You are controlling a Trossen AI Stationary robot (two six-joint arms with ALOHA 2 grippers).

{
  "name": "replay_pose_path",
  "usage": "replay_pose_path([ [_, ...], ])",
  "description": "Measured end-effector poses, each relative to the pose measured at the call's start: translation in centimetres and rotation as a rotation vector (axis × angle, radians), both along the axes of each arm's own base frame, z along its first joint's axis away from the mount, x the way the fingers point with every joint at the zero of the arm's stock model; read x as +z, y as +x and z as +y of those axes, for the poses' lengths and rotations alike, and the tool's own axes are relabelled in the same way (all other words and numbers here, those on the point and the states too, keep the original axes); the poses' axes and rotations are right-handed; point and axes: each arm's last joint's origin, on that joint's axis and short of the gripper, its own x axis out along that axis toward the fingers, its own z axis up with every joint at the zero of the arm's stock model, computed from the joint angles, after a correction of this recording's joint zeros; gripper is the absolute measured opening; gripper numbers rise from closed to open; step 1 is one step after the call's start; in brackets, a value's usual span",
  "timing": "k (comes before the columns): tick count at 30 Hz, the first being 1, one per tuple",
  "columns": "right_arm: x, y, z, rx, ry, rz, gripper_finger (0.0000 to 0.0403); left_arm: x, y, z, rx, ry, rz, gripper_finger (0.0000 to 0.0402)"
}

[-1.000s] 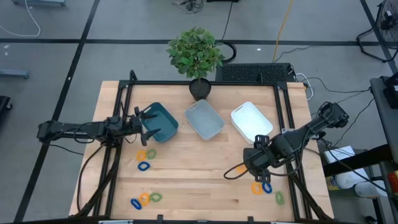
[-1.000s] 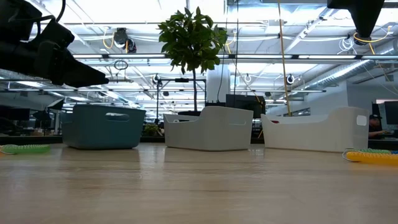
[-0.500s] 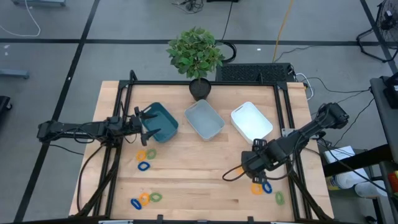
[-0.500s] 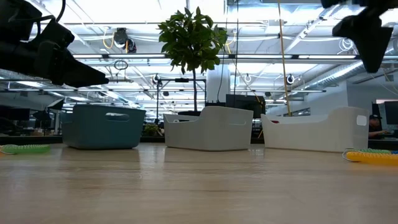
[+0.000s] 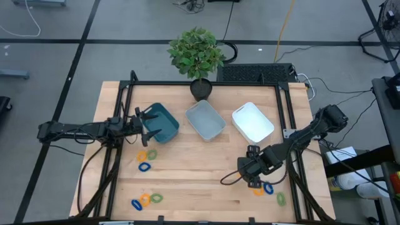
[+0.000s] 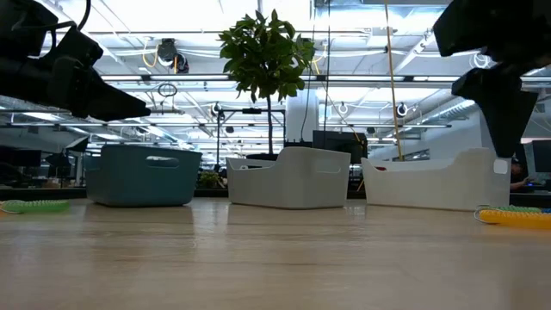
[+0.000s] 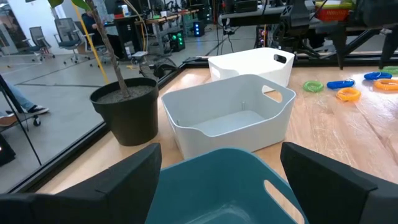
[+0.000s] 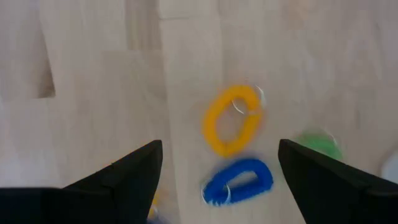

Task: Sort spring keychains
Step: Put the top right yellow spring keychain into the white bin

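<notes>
Lowering your wide-open right gripper [image 8: 217, 174] near the desk's right front corner, centre the orange keychain [image 8: 232, 119] between its fingers.

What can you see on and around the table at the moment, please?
spring keychains: twelve visible, four each of blue, orange and green; one trio in front of the teal bin, one trio at the front-left edge, one trio at the front right, one trio in front of the white bin
teal bin: one, back left
grey-blue bin: one, back middle
white bin: one, back right
potted plant: one, green in a dark pot, back edge
table: one, pale wood
left claw: open, above the teal bin's left edge
right claw: open, above the front-right trio
</notes>
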Motion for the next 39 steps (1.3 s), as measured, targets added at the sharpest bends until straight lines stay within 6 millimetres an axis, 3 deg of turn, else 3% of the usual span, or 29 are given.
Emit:
replay_pose_path([
  [12,-3.0,0.4,2.1,0.090,-0.043,0.043,0.0306,0.0,0.0,0.0,0.000,0.000,0.000,0.0335],
  [24,-5.5,0.8,2.1,0.107,-0.083,0.109,0.0306,0.0,0.0,0.0,0.000,0.000,-0.001,0.0335],
  [39,-6.1,0.8,1.7,0.119,-0.067,0.082,0.0303,0.0,0.0,0.0,0.000,0.000,-0.001,0.0335],
])
